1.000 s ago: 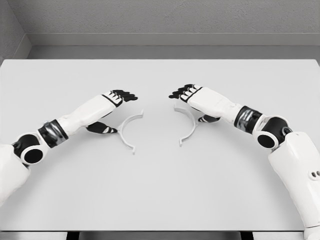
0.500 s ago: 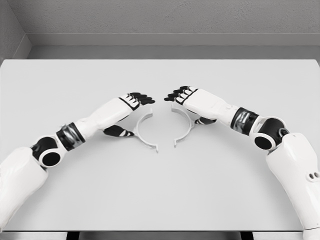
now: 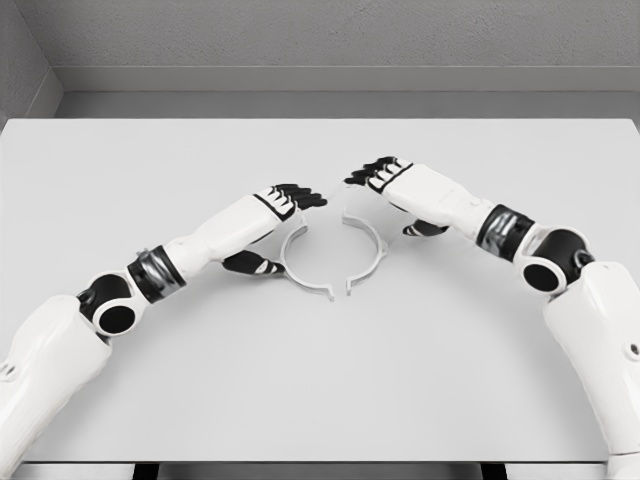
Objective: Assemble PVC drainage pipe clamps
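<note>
Since half a second ago the two clamp halves have slid closer, so the left clamp half [image 3: 296, 268] and the right clamp half [image 3: 368, 250] now nearly form a ring at the middle of the table [image 3: 320, 390], their near tips just apart. The left hand [image 3: 283, 203] lies over its half's outer side with fingers extended and thumb tucked beneath. The right hand [image 3: 392, 180] has lifted off its half, fingers relaxed, holding nothing.
</note>
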Action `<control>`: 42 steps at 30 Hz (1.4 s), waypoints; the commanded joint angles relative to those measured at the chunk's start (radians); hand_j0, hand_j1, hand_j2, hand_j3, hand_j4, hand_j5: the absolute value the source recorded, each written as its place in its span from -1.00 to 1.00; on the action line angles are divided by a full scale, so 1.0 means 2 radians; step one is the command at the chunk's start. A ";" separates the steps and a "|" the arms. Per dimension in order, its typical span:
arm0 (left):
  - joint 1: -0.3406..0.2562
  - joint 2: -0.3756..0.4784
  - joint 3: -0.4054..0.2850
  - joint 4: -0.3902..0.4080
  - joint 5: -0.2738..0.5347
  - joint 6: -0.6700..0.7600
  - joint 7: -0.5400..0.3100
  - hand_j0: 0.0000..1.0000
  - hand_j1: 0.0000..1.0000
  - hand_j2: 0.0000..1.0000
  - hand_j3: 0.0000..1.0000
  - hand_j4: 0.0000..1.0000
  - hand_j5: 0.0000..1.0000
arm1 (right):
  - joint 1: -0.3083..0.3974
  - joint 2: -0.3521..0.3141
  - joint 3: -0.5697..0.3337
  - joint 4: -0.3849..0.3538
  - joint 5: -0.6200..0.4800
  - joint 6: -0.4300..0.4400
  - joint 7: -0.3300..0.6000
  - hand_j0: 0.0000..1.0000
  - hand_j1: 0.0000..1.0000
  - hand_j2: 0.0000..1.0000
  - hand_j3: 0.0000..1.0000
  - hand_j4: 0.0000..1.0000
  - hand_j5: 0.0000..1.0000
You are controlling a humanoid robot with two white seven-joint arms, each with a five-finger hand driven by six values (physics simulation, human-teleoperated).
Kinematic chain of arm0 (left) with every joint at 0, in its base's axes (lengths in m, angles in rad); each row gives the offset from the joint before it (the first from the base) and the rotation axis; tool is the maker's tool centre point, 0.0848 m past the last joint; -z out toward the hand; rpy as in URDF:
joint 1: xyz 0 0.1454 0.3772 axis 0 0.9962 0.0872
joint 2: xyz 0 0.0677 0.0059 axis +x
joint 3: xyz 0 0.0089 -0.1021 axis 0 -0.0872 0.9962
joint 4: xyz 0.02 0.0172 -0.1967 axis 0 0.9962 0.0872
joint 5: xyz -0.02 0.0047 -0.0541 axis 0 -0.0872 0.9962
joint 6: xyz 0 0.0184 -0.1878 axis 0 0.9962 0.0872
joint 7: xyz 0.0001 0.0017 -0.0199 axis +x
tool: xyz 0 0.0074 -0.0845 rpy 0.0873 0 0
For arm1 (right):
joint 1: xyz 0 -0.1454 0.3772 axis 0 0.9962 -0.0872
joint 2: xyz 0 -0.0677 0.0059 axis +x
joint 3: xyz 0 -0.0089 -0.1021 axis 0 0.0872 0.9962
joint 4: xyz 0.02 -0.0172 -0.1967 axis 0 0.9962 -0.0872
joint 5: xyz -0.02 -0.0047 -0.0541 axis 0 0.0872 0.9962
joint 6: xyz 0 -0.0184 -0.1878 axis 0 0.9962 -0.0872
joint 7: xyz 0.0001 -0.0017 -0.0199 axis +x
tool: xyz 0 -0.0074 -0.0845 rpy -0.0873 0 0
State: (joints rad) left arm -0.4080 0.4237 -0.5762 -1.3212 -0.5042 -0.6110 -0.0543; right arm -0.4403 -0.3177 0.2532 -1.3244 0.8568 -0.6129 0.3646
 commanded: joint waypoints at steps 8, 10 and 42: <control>-0.003 0.009 0.006 0.008 0.001 0.000 0.000 1.00 1.00 1.00 1.00 1.00 1.00 | 0.005 -0.003 -0.071 -0.005 -0.008 0.001 0.001 1.00 1.00 1.00 1.00 1.00 1.00; -0.002 0.010 0.005 0.008 -0.001 0.000 0.000 1.00 1.00 1.00 1.00 1.00 1.00 | 0.009 -0.004 -0.075 -0.020 -0.008 0.001 0.001 1.00 1.00 1.00 1.00 1.00 1.00; -0.001 -0.012 -0.001 0.019 -0.016 0.000 0.000 1.00 1.00 1.00 1.00 1.00 1.00 | 0.093 -0.078 -0.262 -0.096 -0.022 0.001 0.001 1.00 1.00 1.00 1.00 1.00 1.00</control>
State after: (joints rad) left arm -0.4096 0.4060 -0.5786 -1.2830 -0.5431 -0.6111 -0.0543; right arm -0.2546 -0.4739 -0.2698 -1.5090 0.8242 -0.6128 0.3675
